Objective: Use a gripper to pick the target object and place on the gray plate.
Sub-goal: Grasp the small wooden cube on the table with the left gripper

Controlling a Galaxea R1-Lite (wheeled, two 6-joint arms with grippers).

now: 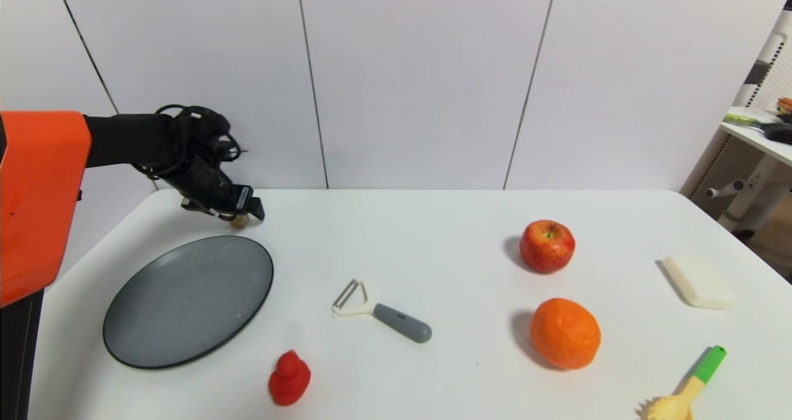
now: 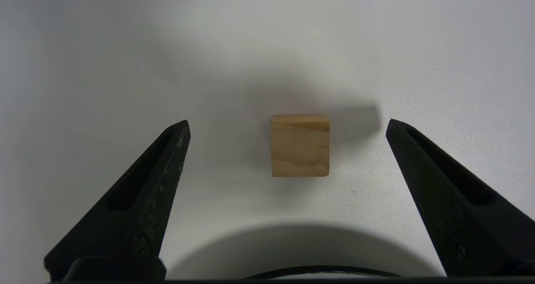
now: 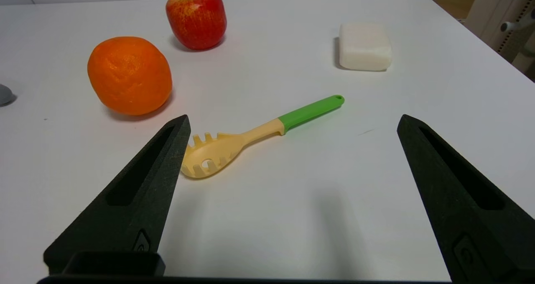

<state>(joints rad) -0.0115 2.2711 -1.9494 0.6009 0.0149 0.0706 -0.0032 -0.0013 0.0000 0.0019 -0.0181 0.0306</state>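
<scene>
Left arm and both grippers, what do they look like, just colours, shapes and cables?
The left arm has an orange shell, then a black link with looped black cables and a small white label at the left gripper. Both grippers have two black, wedge-shaped, slotted fingers; the right gripper shows only in its wrist view.

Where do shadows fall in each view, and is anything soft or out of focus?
Head view: apple and orange cast shadows to their left. Left wrist view: wooden cube sharp between the open left claw fingers, with a soft shadow beside and behind it. Right wrist view: right claw open above the table, faint shadows below it.
</scene>
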